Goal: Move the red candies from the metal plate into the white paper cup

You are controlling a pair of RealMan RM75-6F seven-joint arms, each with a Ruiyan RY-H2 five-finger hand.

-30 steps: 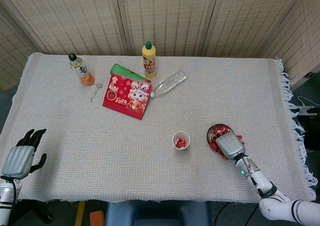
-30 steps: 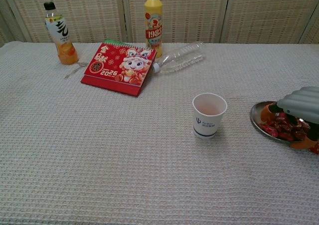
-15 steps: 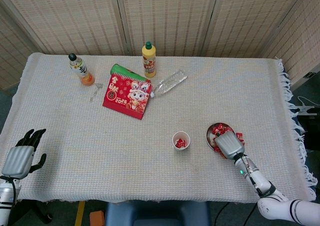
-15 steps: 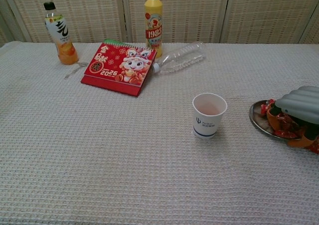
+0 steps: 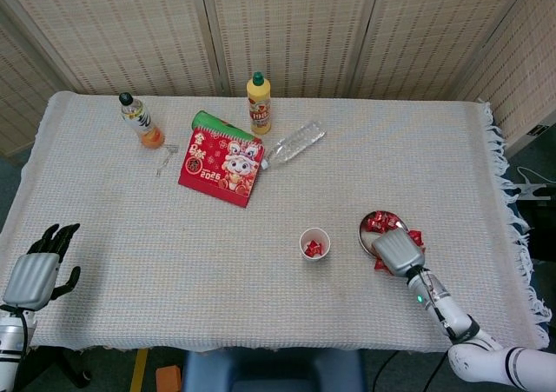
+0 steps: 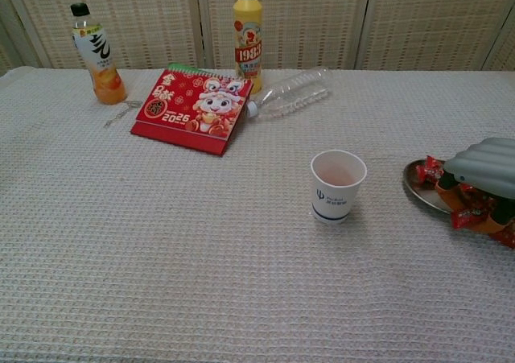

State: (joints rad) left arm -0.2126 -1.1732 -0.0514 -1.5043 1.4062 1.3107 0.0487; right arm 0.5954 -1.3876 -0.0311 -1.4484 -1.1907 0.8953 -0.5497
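Note:
The white paper cup (image 5: pixel 314 242) (image 6: pixel 338 184) stands upright near the table's middle, with a red candy (image 5: pixel 313 249) inside it. Right of it lies the metal plate (image 5: pixel 368 232) (image 6: pixel 416 189), holding red candies (image 5: pixel 376 222) (image 6: pixel 430 171). My right hand (image 5: pixel 398 251) (image 6: pixel 485 167) hovers palm down over the plate's near side, fingers curled under. It pinches a red candy (image 6: pixel 469 213) (image 5: pixel 380 264) just past the plate's rim. Another candy (image 5: pixel 415 237) shows at the hand's right. My left hand (image 5: pixel 39 266) hangs open over the table's front left corner.
At the back stand an orange drink bottle (image 5: pixel 139 122) (image 6: pixel 96 54) and a yellow bottle (image 5: pixel 259 102) (image 6: pixel 248 26). A red calendar (image 5: pixel 221 162) (image 6: pixel 193 107) and a clear plastic bottle (image 5: pixel 294 142) (image 6: pixel 291 92) lie beside them. The tablecloth's fringe (image 5: pixel 512 218) marks the right edge.
My right hand has drawn back toward the plate's near rim and closed its fingers on a candy, uncovering candies at the plate's far side. The left hand has not moved.

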